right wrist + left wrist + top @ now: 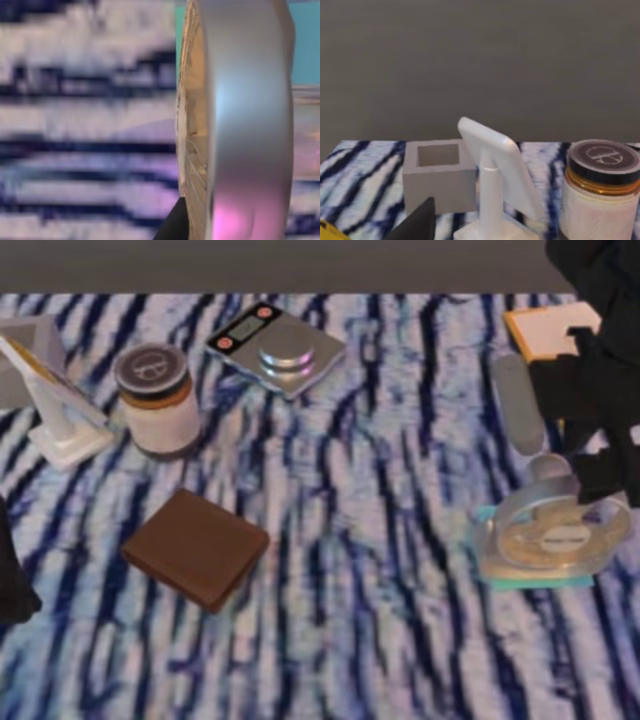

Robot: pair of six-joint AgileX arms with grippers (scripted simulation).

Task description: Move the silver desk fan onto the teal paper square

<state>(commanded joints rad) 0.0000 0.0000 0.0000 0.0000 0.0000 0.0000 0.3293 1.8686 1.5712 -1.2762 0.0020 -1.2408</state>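
The silver desk fan point(555, 532) lies tipped over on its back at the teal paper square point(535, 582) at the table's right side, its round cage face tipped upward. My right gripper point(600, 483) reaches down from the far right and is shut on the fan's upper rim. In the right wrist view the fan point(245, 125) fills the picture edge-on. One dark fingertip point(172, 226) presses against its cage face, the other is hidden behind the rim, and a patch of teal paper point(306, 45) shows beyond. My left gripper point(12, 585) is parked at the table's left edge.
A square silver scale point(278, 348) sits at the back centre. A white jar point(155, 400), a white stand point(60, 405) and a grey cube box point(438, 175) are at the back left. A brown box point(195, 548) lies front left. An orange-and-white booklet point(550, 330) lies behind the fan.
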